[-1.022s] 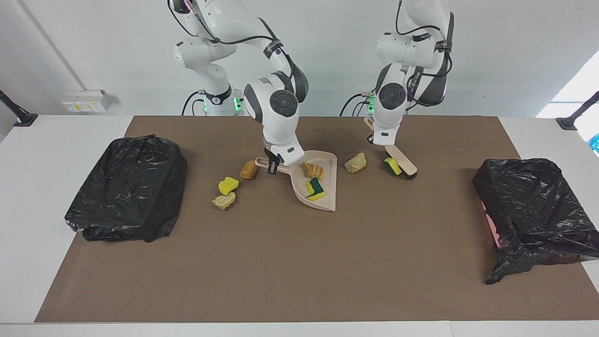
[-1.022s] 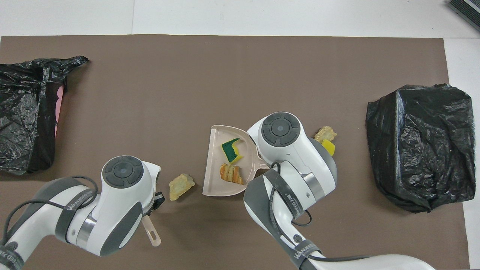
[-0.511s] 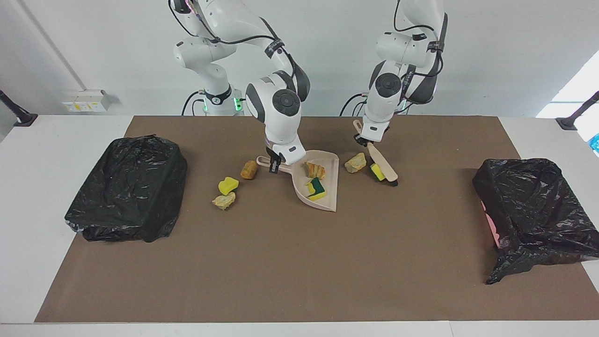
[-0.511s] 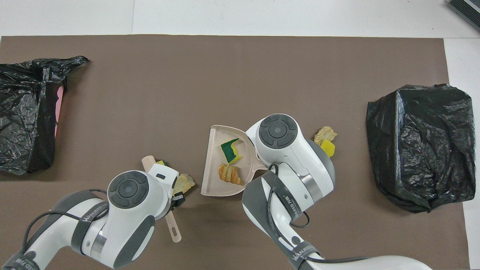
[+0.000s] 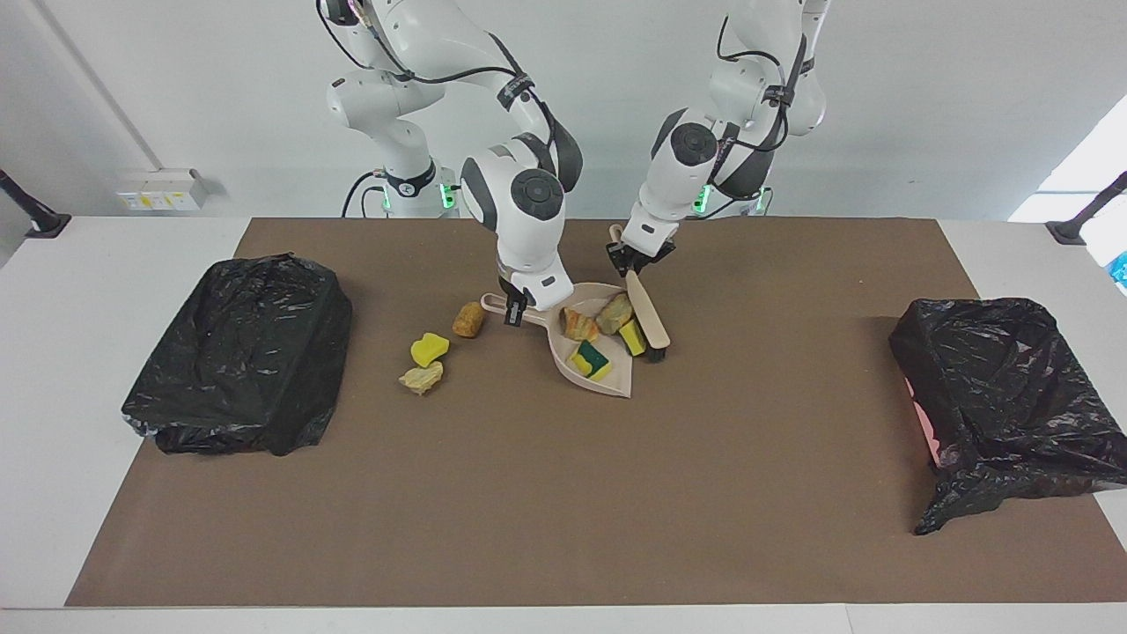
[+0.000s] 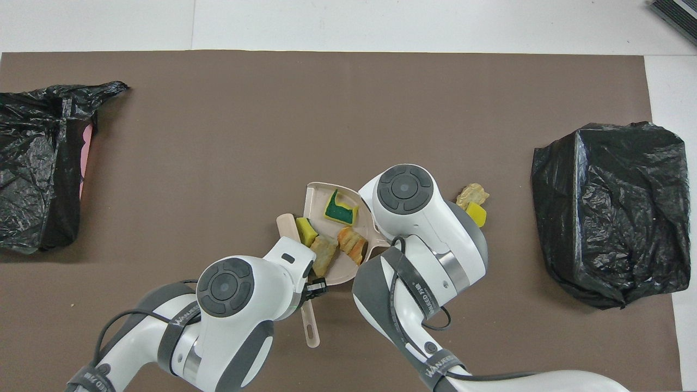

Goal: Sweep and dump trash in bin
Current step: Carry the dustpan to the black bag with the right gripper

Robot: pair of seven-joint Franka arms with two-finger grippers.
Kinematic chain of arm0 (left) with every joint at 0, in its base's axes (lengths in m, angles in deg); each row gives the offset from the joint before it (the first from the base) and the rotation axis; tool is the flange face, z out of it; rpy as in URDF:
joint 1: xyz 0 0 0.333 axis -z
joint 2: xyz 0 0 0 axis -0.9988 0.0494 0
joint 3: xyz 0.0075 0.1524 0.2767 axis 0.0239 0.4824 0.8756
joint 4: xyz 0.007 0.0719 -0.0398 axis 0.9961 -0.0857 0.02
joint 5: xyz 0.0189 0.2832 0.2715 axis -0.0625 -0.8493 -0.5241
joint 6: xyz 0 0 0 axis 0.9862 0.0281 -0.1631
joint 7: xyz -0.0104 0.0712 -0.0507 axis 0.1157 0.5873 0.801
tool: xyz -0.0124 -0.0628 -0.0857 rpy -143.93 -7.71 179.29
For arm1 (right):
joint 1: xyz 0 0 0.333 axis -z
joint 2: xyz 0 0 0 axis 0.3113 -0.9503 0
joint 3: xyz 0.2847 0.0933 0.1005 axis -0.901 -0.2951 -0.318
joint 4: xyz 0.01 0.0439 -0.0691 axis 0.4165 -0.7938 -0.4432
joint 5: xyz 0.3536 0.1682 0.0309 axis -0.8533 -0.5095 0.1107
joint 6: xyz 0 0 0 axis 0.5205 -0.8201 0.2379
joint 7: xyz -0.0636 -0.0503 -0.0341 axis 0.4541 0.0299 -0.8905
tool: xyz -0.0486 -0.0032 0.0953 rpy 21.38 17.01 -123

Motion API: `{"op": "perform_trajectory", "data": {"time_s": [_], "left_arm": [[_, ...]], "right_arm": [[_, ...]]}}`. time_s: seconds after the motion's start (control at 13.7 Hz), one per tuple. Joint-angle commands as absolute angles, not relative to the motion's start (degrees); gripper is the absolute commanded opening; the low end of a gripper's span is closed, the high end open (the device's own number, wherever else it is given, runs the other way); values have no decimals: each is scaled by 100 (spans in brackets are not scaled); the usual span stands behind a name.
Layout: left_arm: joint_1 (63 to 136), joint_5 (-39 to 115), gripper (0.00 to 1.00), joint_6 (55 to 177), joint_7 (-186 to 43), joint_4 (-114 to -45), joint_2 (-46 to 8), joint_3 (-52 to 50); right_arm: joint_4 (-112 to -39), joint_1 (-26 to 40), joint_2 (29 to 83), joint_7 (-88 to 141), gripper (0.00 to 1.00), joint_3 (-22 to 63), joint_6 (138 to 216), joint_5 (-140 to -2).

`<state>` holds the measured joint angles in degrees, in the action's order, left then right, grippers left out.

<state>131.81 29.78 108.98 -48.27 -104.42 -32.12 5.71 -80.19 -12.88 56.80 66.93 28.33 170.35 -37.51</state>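
the brush (image 5: 648, 313) has swept two more bits into the dustpan (image 5: 616, 380); left gripper (image 5: 636, 259) clamps its handle, right gripper (image 5: 513, 310) pinches the dustpan's

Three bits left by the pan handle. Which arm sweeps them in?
Left, probably. Left gripper already holds the brush; right gripper pins the dustpan handle. The loose trash lies toward the right arm's end.

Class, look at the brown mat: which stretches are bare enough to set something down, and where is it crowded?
Bare: the wide stretch of mat farther from the robots than the dustpan, between the two black bags, and the strips from each bag to the middle. Crowded: around the dustpan, where the brush, both grippers and three loose scraps cluster.
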Motion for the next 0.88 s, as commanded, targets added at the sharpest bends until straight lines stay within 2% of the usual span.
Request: {"op": "perform_trajectory", "data": {"time_s": [0.0, 0.22, 0.8], "left_arm": [[13532, 3155, 0, 10903, -5111, -9889, -2888, 642], [13446, 3129, 0, 10606, -5119, -9906, -2905, 695], [12365, 2022, 0, 9884, -5110, -9906, -2870, 713]], "right_arm": [[-8032, -1219, 5748, 6691, 0, 2796, 16820, -3664], [-8024, -1219, 5748, 6682, 0, 2796, 16820, -3664], [-7971, -1114, 5748, 6673, 0, 2796, 16829, -3787]]}}
